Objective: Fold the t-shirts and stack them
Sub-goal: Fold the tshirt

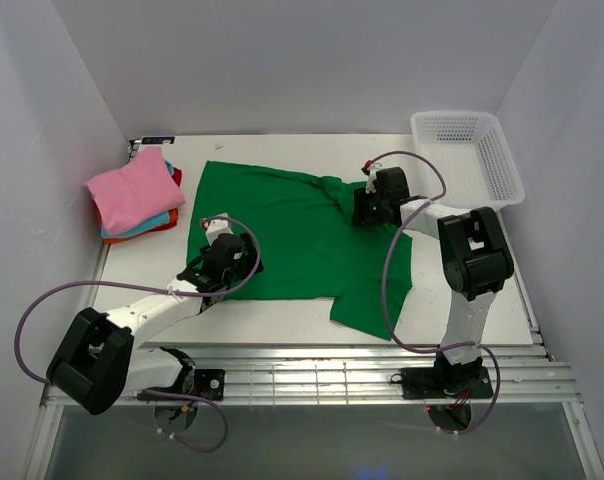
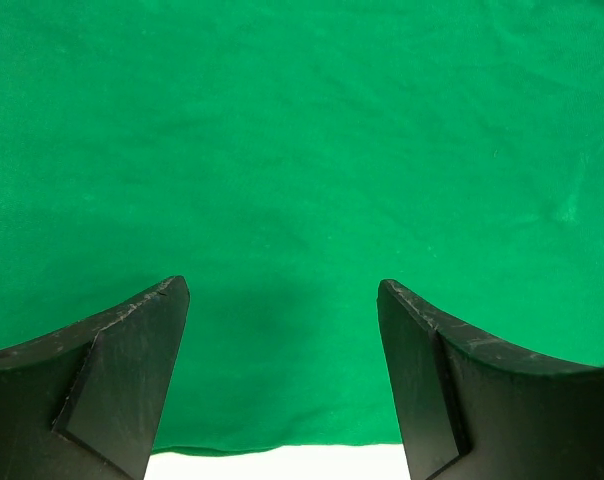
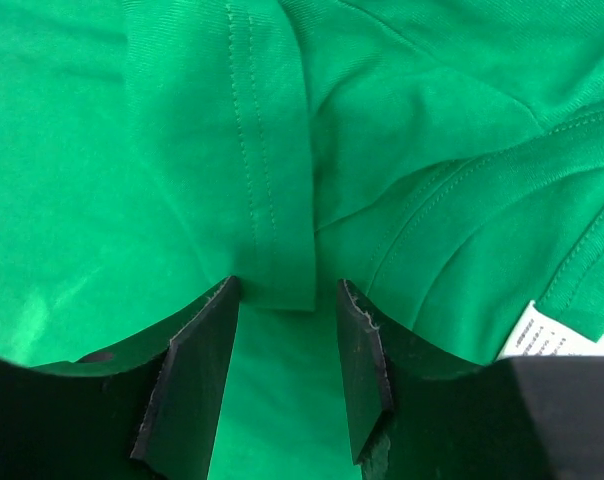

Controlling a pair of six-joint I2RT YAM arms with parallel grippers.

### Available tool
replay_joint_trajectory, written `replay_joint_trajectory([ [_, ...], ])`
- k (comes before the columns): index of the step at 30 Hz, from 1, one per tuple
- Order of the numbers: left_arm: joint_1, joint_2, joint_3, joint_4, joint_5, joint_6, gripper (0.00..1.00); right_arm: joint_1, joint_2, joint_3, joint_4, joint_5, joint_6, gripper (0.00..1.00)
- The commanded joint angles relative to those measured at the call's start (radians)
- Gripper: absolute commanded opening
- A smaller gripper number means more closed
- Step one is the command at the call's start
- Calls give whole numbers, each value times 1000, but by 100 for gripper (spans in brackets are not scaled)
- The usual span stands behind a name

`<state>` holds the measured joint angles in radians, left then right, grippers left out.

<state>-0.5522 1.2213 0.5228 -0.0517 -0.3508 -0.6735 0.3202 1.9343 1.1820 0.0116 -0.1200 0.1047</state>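
Observation:
A bright green t-shirt lies spread on the table, partly folded, one sleeve hanging toward the front right. My left gripper is open, low over the shirt's left front hem, jaws wide apart with nothing between them. My right gripper is open over the shirt's far right part near the collar; a stitched hem fold lies between its fingertips, and a white label shows at the right. Folded pink, teal-blue and orange-red shirts are stacked at the far left.
A white plastic mesh basket stands at the far right corner. White walls close in the table on three sides. A slotted metal rail runs along the front edge by the arm bases.

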Motion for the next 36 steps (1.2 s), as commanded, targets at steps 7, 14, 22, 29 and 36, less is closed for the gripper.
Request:
replay_joint_trajectory([
  [7,-3,-22,52,9,-92,17,87,-1,46,73,41,17,9,38],
  [14,0,38,169,0,-135,51,87,-3,14,80,28,57,-11,31],
  [22,118,228,353,-30,-165,89,87,-9,3,209,-87,111,-63,15],
  [29,242,501,618,-85,-211,138,87,-29,40,382,-153,155,-95,8],
  [36,311,774,919,-131,-281,204,87,-43,210,643,-197,223,-177,8],
])
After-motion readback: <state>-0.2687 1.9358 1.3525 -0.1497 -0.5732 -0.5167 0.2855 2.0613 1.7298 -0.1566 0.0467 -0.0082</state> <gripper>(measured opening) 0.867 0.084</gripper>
